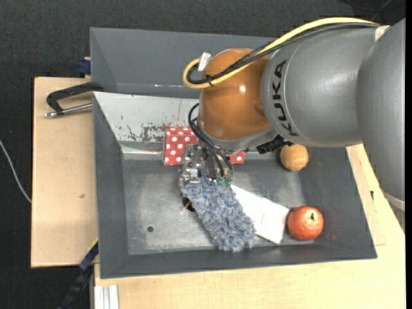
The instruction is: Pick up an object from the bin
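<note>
The brand name "KUKA", in black capital letters reading sideways, stands on the large rounded grey metal robot arm, beside its orange wrist cover.

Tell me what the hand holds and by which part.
It cannot be told. The hand sits at the upper end of the blue-grey fuzzy cloth, but whether it grips the cloth is hidden.

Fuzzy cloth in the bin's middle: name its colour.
The cloth is mottled blue-grey, clearest in the camera view.
</note>
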{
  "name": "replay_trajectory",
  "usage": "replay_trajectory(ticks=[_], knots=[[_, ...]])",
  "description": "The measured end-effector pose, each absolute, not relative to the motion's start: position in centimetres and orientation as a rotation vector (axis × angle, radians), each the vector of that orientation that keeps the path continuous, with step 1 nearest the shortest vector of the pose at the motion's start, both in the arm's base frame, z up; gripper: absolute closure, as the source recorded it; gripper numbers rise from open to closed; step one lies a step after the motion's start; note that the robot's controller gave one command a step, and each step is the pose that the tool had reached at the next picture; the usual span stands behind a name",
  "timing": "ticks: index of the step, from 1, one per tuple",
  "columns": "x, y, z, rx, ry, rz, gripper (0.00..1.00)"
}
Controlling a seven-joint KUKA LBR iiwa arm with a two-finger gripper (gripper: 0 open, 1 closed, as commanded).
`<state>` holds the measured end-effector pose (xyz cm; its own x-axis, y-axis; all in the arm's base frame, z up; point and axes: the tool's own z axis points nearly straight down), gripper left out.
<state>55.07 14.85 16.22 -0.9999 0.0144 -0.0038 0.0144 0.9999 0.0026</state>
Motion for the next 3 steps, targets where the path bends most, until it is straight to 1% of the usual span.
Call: replay_trajectory(ticks=[1,2,3], knots=[[55.1,14.8,16.2,0.023,3.138,0.004,0.00],[55.1,14.8,16.2,0.023,3.138,0.004,0.00],[53.8,12.7,7.5,-0.614,3.079,0.003,1.00]])
